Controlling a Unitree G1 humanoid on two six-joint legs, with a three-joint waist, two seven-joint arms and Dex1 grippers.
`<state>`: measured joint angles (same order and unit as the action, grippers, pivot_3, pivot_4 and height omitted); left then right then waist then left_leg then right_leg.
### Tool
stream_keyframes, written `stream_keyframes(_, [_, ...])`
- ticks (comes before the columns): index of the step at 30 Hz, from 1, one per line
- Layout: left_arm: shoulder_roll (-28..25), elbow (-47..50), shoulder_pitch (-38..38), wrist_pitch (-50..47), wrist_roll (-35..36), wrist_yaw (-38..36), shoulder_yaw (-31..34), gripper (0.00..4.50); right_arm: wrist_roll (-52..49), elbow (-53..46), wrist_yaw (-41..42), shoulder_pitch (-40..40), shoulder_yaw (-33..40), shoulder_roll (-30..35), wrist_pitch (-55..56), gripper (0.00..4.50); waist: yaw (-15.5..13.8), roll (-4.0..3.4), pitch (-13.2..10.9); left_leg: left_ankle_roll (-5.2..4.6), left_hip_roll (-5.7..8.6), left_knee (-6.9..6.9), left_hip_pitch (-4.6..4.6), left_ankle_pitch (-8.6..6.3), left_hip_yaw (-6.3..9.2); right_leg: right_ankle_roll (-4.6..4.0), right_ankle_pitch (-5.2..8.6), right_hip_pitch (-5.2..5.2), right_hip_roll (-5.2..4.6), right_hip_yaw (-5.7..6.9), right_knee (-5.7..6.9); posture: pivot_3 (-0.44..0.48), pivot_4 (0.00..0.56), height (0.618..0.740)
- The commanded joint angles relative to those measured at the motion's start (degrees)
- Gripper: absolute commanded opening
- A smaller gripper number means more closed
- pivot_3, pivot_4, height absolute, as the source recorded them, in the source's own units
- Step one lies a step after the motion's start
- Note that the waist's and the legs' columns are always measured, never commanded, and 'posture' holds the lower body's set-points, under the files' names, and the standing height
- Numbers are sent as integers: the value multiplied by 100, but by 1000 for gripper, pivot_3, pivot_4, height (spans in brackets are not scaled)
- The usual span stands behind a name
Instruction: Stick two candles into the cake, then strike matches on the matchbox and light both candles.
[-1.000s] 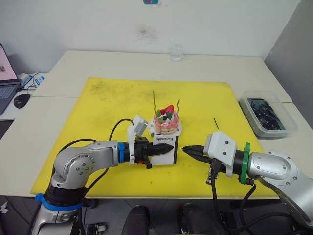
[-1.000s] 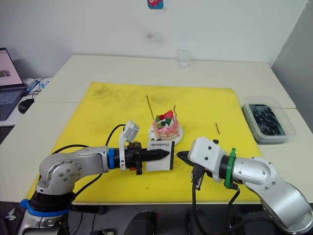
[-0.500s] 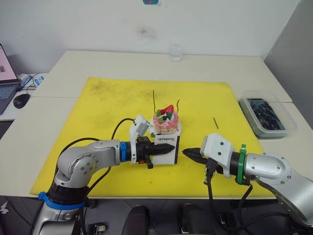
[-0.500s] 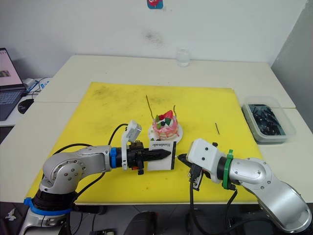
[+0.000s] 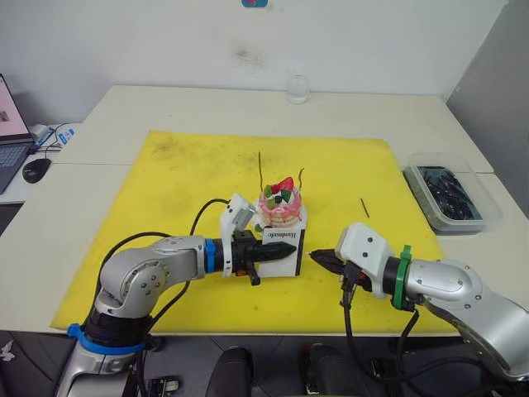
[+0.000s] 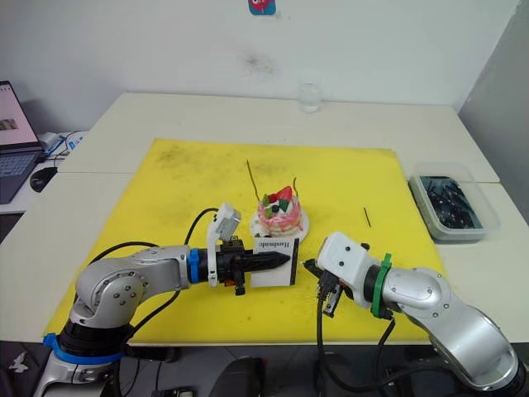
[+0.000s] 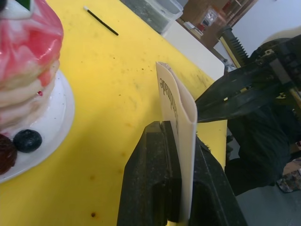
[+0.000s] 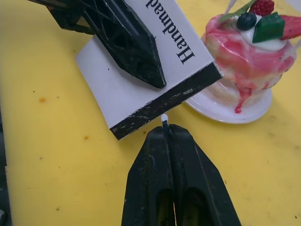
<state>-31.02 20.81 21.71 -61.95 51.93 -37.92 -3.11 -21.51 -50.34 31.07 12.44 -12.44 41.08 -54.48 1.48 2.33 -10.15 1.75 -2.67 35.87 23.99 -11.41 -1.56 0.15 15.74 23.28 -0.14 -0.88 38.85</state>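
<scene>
The pink-and-white cake [image 5: 281, 207] sits on its white plate on the yellow mat [image 5: 190, 165], with two thin golden candles [image 5: 260, 169] [image 5: 301, 175] standing in it. Just in front of the cake, my left gripper [image 5: 285, 249] is shut on the white matchbox [image 5: 282, 247], held upright on edge. My right gripper [image 8: 165, 129] is shut on a match [image 8: 164, 119]. The match's pale tip touches or nearly touches the black striking strip [image 8: 169, 104] on the box's right edge. A second match [image 5: 364, 208] lies on the mat to the right of the cake.
A clear plastic box [image 5: 450, 194] of dark items stands off the mat at the right. A small glass [image 5: 297, 87] is at the table's back edge. A laptop [image 5: 8, 141] and mouse [image 5: 37, 169] sit far left.
My right gripper has moved down slightly, keeping the match tip close to the matchbox's strip. The left gripper and box have shifted slightly to the right.
</scene>
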Motion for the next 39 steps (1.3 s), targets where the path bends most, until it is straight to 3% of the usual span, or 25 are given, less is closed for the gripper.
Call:
stream_keyframes(1, [76, 52, 47, 110, -17, -68, -6, 0, -53, -116, -73, 43, 144, -71, -41, 49, 0, 0, 0, 0, 0, 0, 0, 0, 1, 0, 0, 0, 0, 1, 0, 0, 150, 740])
stream_keyframes(39, [157, 48, 108, 9, -36, -227, -33, 0, 343, 28, 121, 374, -374, 104, 263, 49, 0, 0, 0, 0, 0, 3, 1, 0, 1, 1, 0, 0, 2, 1, 2, 0, 150, 740])
